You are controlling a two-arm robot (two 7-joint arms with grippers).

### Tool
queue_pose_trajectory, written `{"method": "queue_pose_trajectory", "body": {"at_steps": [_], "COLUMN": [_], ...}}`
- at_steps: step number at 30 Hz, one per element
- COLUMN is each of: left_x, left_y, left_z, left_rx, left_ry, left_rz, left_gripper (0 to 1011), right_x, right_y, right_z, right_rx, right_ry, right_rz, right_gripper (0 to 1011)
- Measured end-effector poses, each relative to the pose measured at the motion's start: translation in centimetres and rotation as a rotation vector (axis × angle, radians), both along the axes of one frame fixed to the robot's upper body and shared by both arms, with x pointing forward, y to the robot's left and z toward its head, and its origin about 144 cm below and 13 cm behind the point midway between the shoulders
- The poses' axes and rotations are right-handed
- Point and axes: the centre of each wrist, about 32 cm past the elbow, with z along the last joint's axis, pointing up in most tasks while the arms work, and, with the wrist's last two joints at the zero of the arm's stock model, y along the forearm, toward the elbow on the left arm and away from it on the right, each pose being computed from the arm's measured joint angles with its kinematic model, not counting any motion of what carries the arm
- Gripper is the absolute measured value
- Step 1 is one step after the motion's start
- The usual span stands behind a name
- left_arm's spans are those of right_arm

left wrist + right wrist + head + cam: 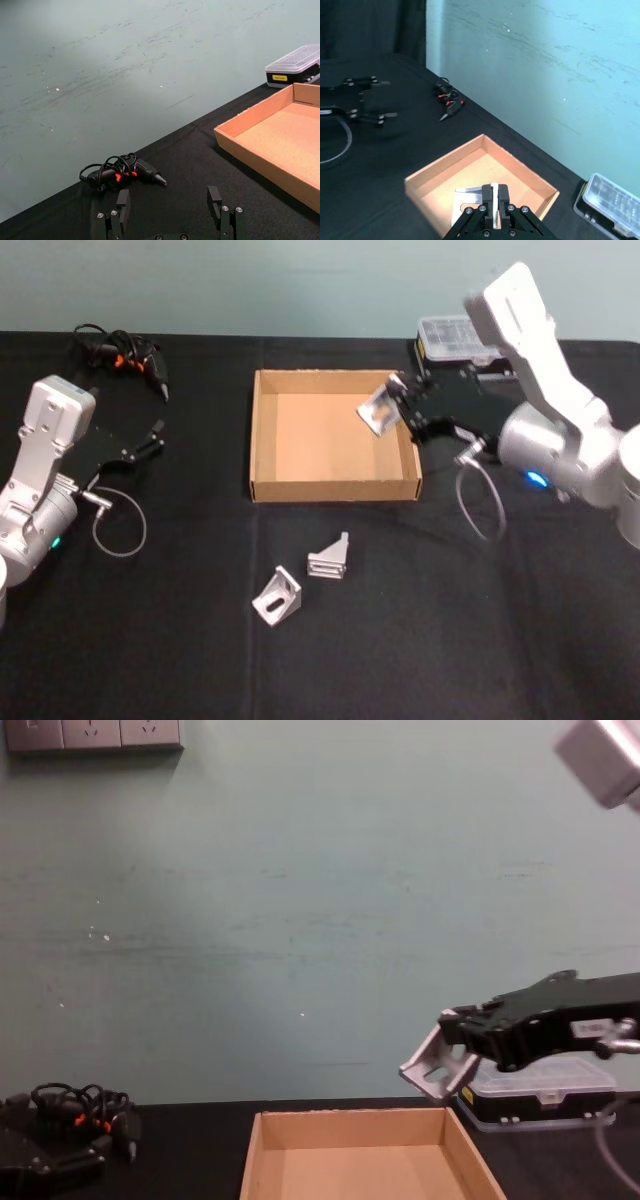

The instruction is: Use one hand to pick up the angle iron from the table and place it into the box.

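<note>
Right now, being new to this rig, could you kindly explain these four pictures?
This is a two-armed robot at a flat black table. One picture looks down from its head, one forward from its chest, one from each wrist. The right end effector, black fingers on a silver-grey arm, is shut on a silver metal angle iron, held above the shallow tan cardboard box. The left end effector is open, off to the left. A second angle iron and a third angle iron lie on the table before the box. A black plastic case with a clear lid sits behind its right corner.
</note>
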Motion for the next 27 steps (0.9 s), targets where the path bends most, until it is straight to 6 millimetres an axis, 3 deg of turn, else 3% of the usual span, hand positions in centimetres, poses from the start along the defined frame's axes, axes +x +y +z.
{"method": "queue_pose_trajectory", "body": {"at_steps": [15, 27], "left_x": [0.0, 0.0], "left_y": [0.0, 0.0], "left_z": [0.0, 0.0], "left_rx": [0.000, 0.000], "left_ry": [0.000, 0.000], "left_rz": [0.000, 0.000], "left_gripper": [1011, 1011], "right_x": [8.2, 11.5], "right_y": [2.8, 4.1], "right_z": [-3.4, -5.1], "right_rx": [-0.055, -0.090], "right_ry": [0.054, 0.095], "right_rz": [-0.060, -0.083], "right_gripper": [72, 72]}}
